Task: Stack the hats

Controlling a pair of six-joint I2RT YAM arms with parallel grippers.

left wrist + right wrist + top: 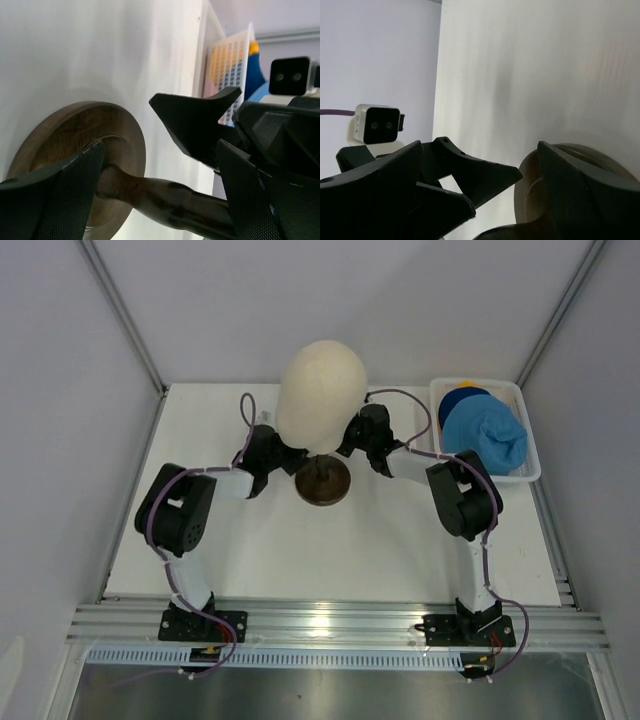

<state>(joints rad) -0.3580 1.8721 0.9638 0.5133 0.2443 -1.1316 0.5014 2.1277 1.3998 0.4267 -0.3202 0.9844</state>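
The light blue hat (487,437) is being kept on top of the navy hat (461,400) and the yellow-orange hat (467,385) in the white mesh basket (531,468) at the far right corner of the table (300,550). Mid-table, the mannequin head (320,390) and its dark stem (165,196) are being flanked by the left gripper (288,464) and the right gripper (352,446). Both are being held with jaws wide apart, nothing clamped.

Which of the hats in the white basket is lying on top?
The light blue fabric bucket hat: it lies over the navy blue fabric hat, which peeks out at the far side, and only a sliver of yellow-orange fabric shows beyond.
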